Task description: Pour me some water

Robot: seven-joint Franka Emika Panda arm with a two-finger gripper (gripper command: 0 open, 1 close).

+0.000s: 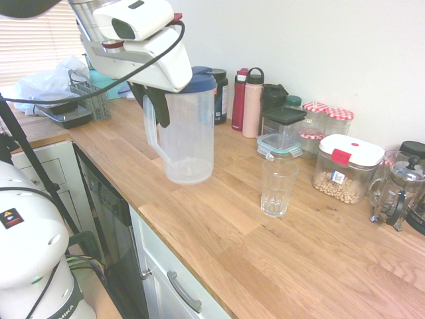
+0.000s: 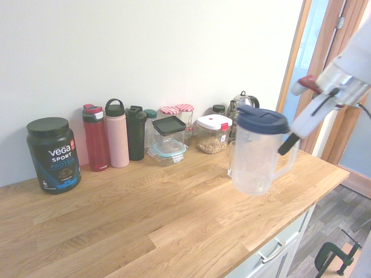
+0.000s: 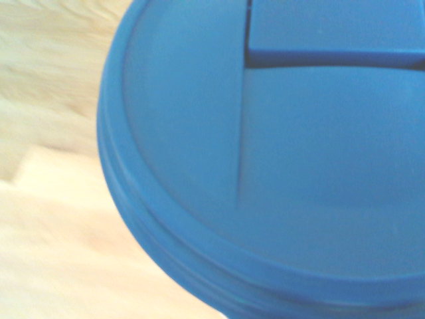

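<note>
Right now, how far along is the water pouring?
Done: the gripper has the pitcher by its handle, lifted off the counter. In hand: carrying it upright, blue lid on. Left: bring it over the glass, which looks empty, and tip.

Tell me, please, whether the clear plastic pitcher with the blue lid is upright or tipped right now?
Upright. The clear plastic pitcher with the blue lid shows vertical walls and a level lid, held by its handle in the gripper, not leaning toward the clear drinking glass.

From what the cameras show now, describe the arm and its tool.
The arm is glossy white with rounded housings, a dark oval panel on top and red accents. A black cable loops along it. The tool has black fingers. A lower white segment carries a small coloured logo.
</note>
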